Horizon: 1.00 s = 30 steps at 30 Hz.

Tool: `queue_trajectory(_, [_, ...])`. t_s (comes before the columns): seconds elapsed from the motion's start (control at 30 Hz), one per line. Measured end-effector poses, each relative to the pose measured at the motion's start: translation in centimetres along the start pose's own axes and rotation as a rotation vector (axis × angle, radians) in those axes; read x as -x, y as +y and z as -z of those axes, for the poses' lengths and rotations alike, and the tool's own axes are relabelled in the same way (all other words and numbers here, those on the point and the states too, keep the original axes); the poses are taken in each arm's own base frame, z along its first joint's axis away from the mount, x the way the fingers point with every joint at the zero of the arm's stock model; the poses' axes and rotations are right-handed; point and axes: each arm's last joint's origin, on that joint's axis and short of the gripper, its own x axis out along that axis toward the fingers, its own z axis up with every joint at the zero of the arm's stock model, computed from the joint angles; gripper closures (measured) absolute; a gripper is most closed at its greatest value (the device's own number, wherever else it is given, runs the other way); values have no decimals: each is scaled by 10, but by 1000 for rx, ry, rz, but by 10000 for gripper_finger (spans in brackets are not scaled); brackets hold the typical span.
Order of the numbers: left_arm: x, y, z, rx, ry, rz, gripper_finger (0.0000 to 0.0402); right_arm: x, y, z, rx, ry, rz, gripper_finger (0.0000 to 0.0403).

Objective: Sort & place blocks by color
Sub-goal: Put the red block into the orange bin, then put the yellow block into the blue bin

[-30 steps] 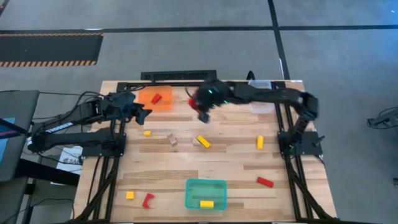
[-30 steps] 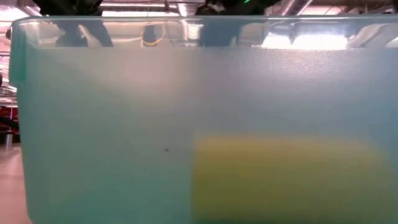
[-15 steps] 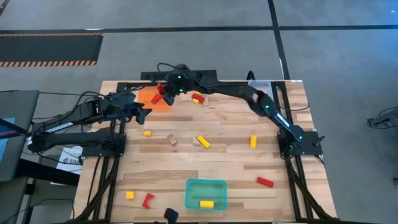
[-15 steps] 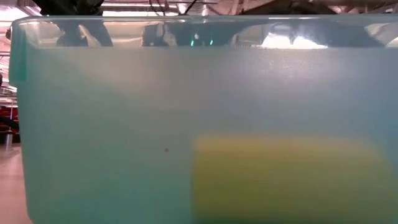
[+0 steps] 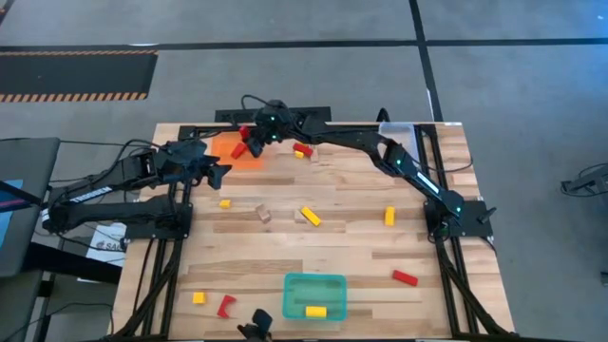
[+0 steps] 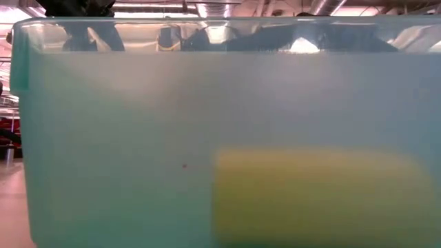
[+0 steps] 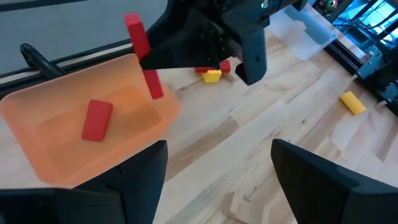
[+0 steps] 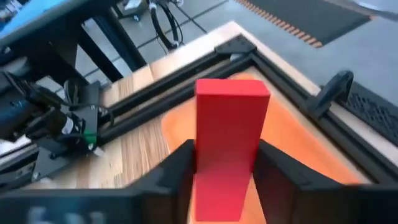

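My right gripper [image 5: 255, 139] reaches across the far edge to the orange tray [image 5: 228, 152] and is opening around a red block [image 7: 143, 56] above the tray's right side. Another red block [image 7: 97, 119] lies flat inside the tray. My left gripper [image 7: 214, 186] waits open at the table's left, just near of the tray, with nothing between its fingers. Loose red, yellow and wood blocks lie over the table, among them a yellow and a red one [image 5: 302, 149] right of the tray. A yellow block [image 5: 315, 311] lies in the teal tray [image 5: 315, 283]. My right gripper has the red block's two long sides [image 8: 224, 162] between its two fingers, around the block's middle and lower part. The fingers come from the table's right, slanting a little down, and lie across the block. The block stands nearly upright, slightly tilted, lifted clear above the orange tray.
A clear tray [image 5: 399, 133] sits at the far right. The teal tray's wall [image 6: 138, 138] fills the low view. Blocks lie at mid-table [image 5: 310, 217], right [image 5: 389, 216], near right [image 5: 405, 277] and near left [image 5: 226, 306]. A dark object [image 5: 255, 328] sits at the near edge.
My right gripper has swung with the red block from the far middle of the table toward the left edge, sinking a little and rolling, and now hangs over the orange tray. Its last half second shows hardly any travel.
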Motion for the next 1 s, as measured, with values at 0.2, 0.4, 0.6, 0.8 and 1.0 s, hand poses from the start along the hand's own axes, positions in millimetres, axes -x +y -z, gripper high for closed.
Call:
queue_trajectory(0.2, [0,0,0,-4,0,0,127,1,-3,-1,-1,-13,22,98])
queue_trajectory(0.4, [0,0,0,-4,-2,-4,127,1,-4,-2,-9,-5,2,53])
queue_trajectory(0.6, [0,0,0,-6,3,-7,127,14,7,-11,-35,78,-138,47])
queue_trajectory(0.8, [-2,1,3,-32,44,-17,127,67,32,-35,36,251,-162,54])
queue_trajectory(1.0, [-8,-3,6,-71,121,30,127,135,67,-52,139,426,-149,61])
